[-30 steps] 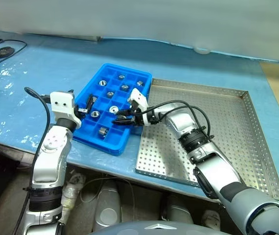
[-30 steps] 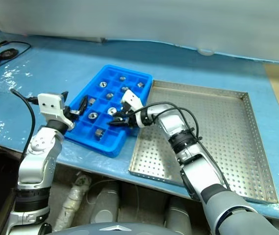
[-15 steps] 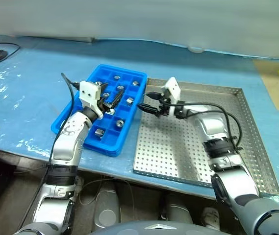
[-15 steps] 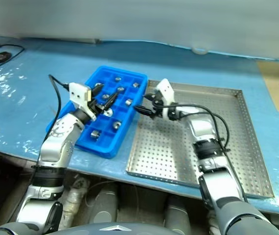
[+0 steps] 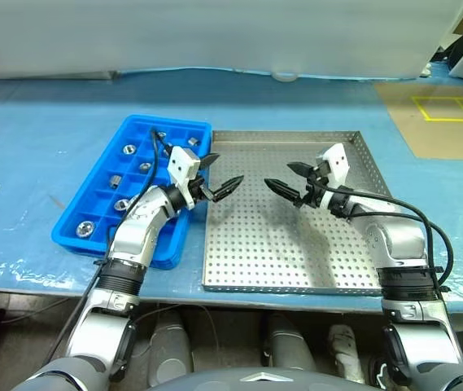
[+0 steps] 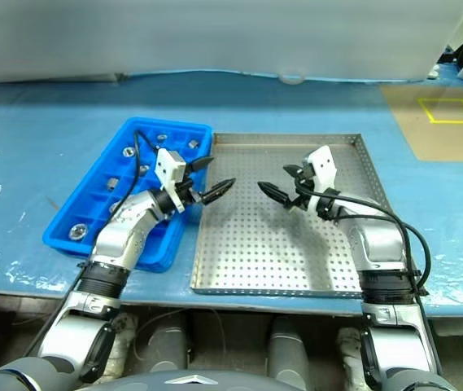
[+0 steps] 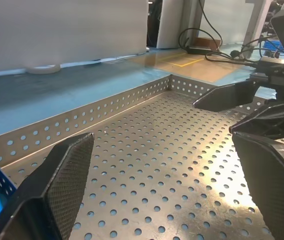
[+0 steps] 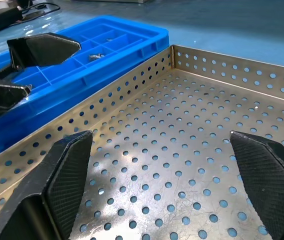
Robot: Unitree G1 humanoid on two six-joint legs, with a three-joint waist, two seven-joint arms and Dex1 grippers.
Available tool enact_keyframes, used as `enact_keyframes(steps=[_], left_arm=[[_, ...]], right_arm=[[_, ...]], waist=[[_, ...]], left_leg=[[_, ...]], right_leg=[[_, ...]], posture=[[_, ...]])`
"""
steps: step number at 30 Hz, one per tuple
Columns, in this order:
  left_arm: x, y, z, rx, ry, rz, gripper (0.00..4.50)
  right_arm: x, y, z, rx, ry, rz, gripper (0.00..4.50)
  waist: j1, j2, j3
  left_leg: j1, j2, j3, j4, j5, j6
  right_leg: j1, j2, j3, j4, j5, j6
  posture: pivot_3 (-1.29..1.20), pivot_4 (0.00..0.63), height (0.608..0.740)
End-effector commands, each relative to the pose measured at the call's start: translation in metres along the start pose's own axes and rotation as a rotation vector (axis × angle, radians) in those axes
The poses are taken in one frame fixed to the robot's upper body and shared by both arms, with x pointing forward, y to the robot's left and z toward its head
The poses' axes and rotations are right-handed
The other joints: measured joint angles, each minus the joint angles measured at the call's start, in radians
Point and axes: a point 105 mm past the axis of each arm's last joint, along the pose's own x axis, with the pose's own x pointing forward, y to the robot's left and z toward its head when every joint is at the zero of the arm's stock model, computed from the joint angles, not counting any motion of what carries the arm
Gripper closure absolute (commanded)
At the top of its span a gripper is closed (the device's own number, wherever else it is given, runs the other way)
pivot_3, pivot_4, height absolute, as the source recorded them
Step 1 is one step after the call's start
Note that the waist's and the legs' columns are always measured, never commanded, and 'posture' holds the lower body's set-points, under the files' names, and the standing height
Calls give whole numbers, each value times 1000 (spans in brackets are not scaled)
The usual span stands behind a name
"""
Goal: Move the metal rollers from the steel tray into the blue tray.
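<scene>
From my head I see the whole worktop (image 5: pixel 44 138), mostly blue, with the blue tray (image 5: pixel 93 208) on the left and the steel tray (image 5: pixel 296 252) touching its right side. The metal rollers (image 5: pixel 130 149) sit in the little squares of the blue tray, one to a square, from the far end down to the near end. The holed floor of the steel tray is bare and shiny.

My wrist views show things from low down. In the left wrist view I look across the steel tray (image 7: pixel 146 165) to its far rim, and I can see my right tool (image 7: pixel 246 107) facing me. In the right wrist view I see the blue tray (image 8: pixel 107 45) past the steel rim, a roller (image 8: pixel 96 56) in one square, and my left tool (image 8: pixel 22 70) pointing back at me.

My left tool (image 5: pixel 221 173) hangs over the left part of the steel tray, just past the blue tray's edge. Its two black fingers are spread wide, and nothing is between them. My right tool (image 5: pixel 288 179) hangs over the middle of the steel tray. Its fingers are spread wide too, and they hold nothing. The two tools point at each other with a gap between them. Neither one touches a tray.
</scene>
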Motion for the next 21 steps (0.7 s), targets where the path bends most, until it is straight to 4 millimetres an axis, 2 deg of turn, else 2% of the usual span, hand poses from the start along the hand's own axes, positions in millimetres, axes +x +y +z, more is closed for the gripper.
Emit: enact_keyframes(steps=[1, 15, 21], left_arm=[[2, -2, 3, 33, -4, -17, 23], [4, -5, 6, 66, -23, -4, 23], [3, -9, 16, 73, -60, -34, 23]], right_arm=[[-4, 0, 11, -26, -37, -1, 0], [-10, -1, 8, -38, -37, -4, 0], [-14, -2, 13, -81, -51, 9, 0]], waist=[[-2, 0, 0], [-2, 0, 0], [-1, 0, 0]], left_leg=[[1, 0, 0, 0, 0, 0], [1, 0, 3, 0, -1, 2], [1, 0, 3, 0, -1, 2]], right_leg=[[1, 0, 0, 0, 0, 0], [1, -1, 1, -1, 0, 0], [1, -1, 1, -1, 0, 0]], posture=[[-145, 150, 740], [-112, 150, 740], [-101, 150, 740]])
